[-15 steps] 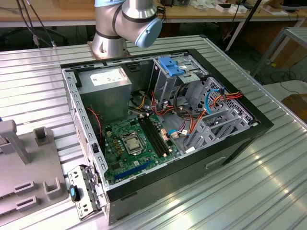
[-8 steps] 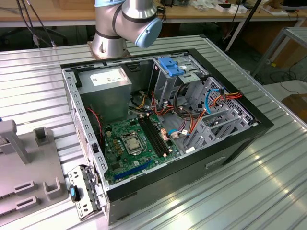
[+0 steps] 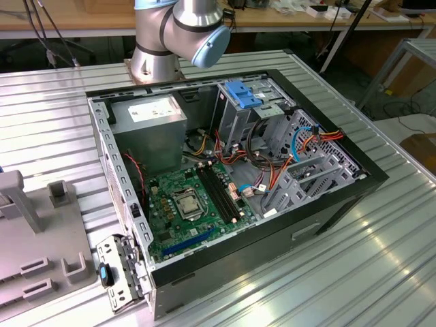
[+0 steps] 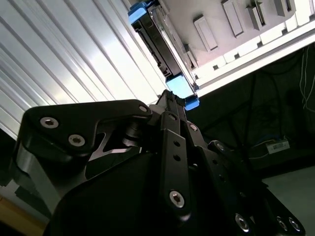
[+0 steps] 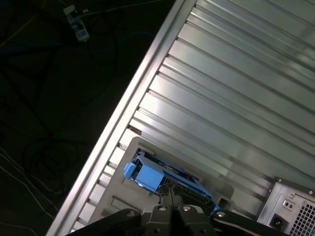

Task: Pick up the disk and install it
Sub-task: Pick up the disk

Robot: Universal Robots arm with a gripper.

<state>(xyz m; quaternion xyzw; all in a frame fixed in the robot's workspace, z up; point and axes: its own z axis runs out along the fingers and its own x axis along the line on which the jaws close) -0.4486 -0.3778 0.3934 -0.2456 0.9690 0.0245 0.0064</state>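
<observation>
The disk (image 5: 149, 177) is standing on edge in a grey holder (image 5: 117, 209) at the table (image 5: 221, 98) edge. The hand (image 5: 170, 195), looking pressed together, is hovering at its blue rail. It is probably stiff, weighty and shock-sensitive, so grip the rails.

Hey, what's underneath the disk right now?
The disk stands on edge in a grey holder on the ribbed metal table. The end effector covers its near part, so how it seats is hidden.
</observation>
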